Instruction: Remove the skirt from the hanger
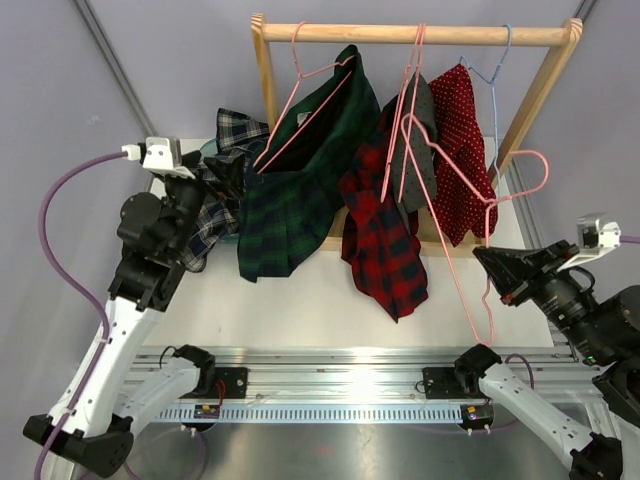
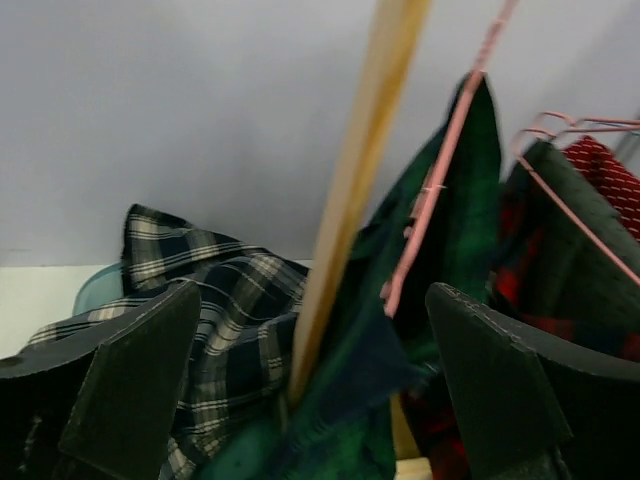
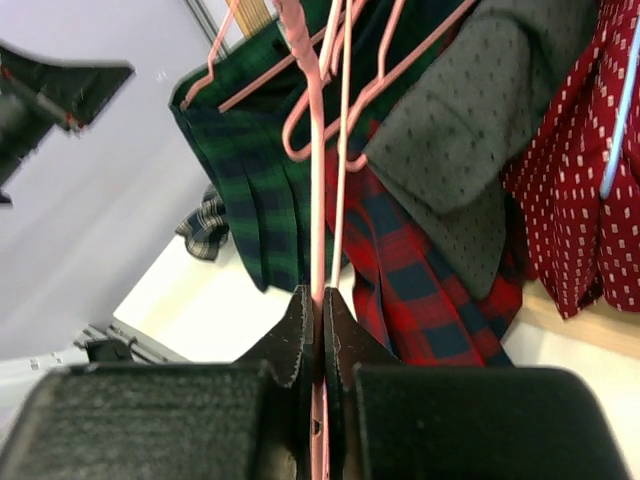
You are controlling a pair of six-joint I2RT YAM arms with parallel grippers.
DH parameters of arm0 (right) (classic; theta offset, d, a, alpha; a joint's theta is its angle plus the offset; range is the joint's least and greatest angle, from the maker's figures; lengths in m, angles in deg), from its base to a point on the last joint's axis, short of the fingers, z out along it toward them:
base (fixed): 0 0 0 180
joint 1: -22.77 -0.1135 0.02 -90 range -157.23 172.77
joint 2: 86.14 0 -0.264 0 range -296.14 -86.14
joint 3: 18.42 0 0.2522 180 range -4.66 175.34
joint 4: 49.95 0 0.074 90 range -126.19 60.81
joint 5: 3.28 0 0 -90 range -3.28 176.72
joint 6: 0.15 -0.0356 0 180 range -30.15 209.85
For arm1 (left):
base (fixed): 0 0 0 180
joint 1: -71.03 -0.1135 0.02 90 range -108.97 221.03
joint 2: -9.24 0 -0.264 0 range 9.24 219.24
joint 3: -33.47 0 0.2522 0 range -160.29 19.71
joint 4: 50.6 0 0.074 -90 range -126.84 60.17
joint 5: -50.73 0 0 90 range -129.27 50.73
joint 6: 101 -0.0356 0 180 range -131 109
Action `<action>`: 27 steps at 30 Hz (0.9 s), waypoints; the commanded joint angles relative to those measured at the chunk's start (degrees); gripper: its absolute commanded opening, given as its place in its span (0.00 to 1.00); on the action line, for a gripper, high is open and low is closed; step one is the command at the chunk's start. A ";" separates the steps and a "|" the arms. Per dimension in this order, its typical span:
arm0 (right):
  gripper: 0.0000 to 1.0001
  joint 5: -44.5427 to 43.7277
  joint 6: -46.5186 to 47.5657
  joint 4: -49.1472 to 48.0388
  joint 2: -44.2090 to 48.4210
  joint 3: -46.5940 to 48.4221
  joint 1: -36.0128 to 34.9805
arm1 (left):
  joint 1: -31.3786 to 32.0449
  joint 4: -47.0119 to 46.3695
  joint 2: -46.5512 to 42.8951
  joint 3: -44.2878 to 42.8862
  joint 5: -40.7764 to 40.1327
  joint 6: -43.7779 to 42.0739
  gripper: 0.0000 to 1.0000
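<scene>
At 3 o'clock in the overhead view, right gripper (image 1: 487, 255) clamped shut on the thin wire of a pink hanger (image 3: 317, 200), jaws pressed together with only the wire between. Holds that hanger out of plumb, hook free in the air off the wooden rail (image 1: 400, 34), lower corner slanted down toward 5 o'clock over the table (image 1: 300, 300). Probably tilted this way to go back on the rail, with no cloth on the frame.

Red plaid skirt (image 1: 385, 235) at centre, sagging low and bunched just at 9 o'clock of the slanted wire. Not on the held hanger but on a neighbouring one. Toward 1 o'clock of it, a grey dotted skirt (image 1: 420, 160) and a red polka-dot skirt (image 1: 458, 150), crowded on the same stretch of rail, hence the tangle of pink wires in the right wrist view. At 11 o'clock, a green plaid skirt (image 1: 295, 190), hanging apart from the held wire.

Left gripper (image 2: 312, 320) at 9 o'clock, fingers spread wide, nothing gripped. Faces the rack's left post (image 2: 350, 200), with the green skirt just past it at 2 o'clock in the left wrist view and a blue-and-white checked garment (image 2: 220, 300) heaped at 8 o'clock. Looks to be drawing back empty from the heaped garment, with the bare hanger held in the right gripper. Calls for care: thin wire, narrow grip, neighbouring hangers close enough to snag.
</scene>
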 commanded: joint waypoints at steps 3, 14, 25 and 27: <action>0.00 -4.76 1.03 -5.43 -7.20 10.37 0.17 | 8.71 1.42 -5.80 2.64 -5.37 -2.12 0.99; 0.00 -24.46 4.20 -0.25 -20.12 19.63 0.25 | 14.87 6.52 -10.37 6.07 -11.27 -5.29 0.99; 0.00 -27.71 0.07 2.13 -33.14 25.26 0.17 | 15.22 8.72 -14.85 8.44 -11.62 -6.78 0.99; 0.00 -27.63 0.76 -1.54 -31.92 21.58 0.16 | 15.22 9.07 -15.56 9.14 -11.54 -7.05 0.99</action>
